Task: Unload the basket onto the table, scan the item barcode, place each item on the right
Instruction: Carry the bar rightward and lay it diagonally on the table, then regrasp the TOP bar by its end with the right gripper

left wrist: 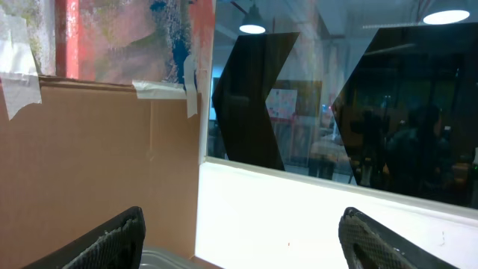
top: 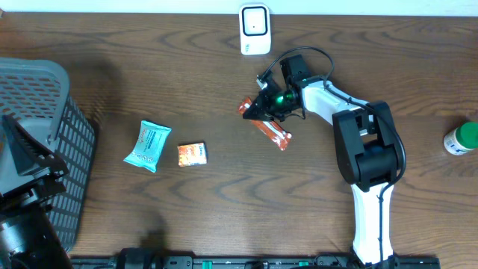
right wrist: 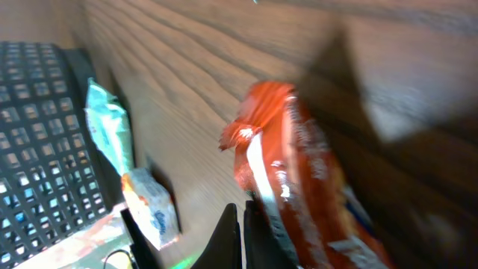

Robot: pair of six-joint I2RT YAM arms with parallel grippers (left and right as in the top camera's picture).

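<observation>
**On a dark wood desk [top: 224, 202], a red packet [top: 272, 133] lay just below the scanner [top: 255, 28]**

The wood-grain desk stretched from wall to wall under the overhead camera, with the white scanner standing at its far edge near the middle. The right arm reached in from the near side, and its right pincer [top: 263, 104] was pressed together, empty, by the upper end of the red packet. The packet lay diagonally from the fingertips toward the near right. It sat near the scanner but apart from it. From the right wrist, the packet filled the centre of the view, blurred and close. One edge ran down beside the closed fingers, and its shadow fell on the wood behind it.

Farther left, a teal packet [top: 147, 146] and a small orange packet [top: 192, 154] lay just beside each other on the bare wood, well apart from the arm. A grey mesh basket [top: 37, 90] occupied the left end of the desk. A green-capped bottle [top: 463, 139] stood at the right edge.

The left pincer [left wrist: 243, 217] was spread wide and gripped nothing. Its two dark fingers [left wrist: 112, 239] showed at the bottom corners of the left wrist view. That camera faced a taped cardboard panel [left wrist: 97, 149] and a window [left wrist: 336, 90] that reflected ceiling lamps.
</observation>
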